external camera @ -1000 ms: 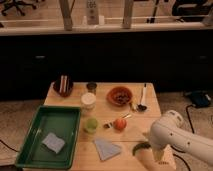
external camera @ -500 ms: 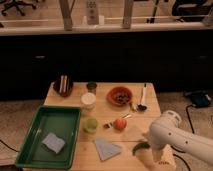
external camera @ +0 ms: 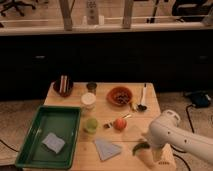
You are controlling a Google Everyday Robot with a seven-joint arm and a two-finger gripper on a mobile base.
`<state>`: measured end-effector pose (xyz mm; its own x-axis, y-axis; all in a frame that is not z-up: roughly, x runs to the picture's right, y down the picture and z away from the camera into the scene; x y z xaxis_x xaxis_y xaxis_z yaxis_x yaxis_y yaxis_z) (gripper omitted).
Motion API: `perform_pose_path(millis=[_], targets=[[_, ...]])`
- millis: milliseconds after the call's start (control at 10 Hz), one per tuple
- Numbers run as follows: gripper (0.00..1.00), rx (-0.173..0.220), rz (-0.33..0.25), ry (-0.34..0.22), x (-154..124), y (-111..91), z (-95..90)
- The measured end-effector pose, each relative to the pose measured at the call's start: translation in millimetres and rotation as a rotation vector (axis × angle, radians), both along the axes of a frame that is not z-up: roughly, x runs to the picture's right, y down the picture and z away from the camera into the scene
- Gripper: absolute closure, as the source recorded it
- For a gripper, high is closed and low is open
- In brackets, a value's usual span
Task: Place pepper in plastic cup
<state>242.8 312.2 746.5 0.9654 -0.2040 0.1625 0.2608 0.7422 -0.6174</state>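
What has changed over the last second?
Nothing visible. The gripper stays low at the front right, right by the pepper, which lies where it was. The cup has not moved either.

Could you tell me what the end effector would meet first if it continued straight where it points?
Probably the pepper: the end effector, low over the table's near right corner, points down at it; depth is unclear.
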Motion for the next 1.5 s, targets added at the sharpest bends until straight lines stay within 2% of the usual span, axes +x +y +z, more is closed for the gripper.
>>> perform_pose_path(millis=[1500], targets=[[0.20,-0.028,0.046,0.021,-1.2,1.3,7.2]])
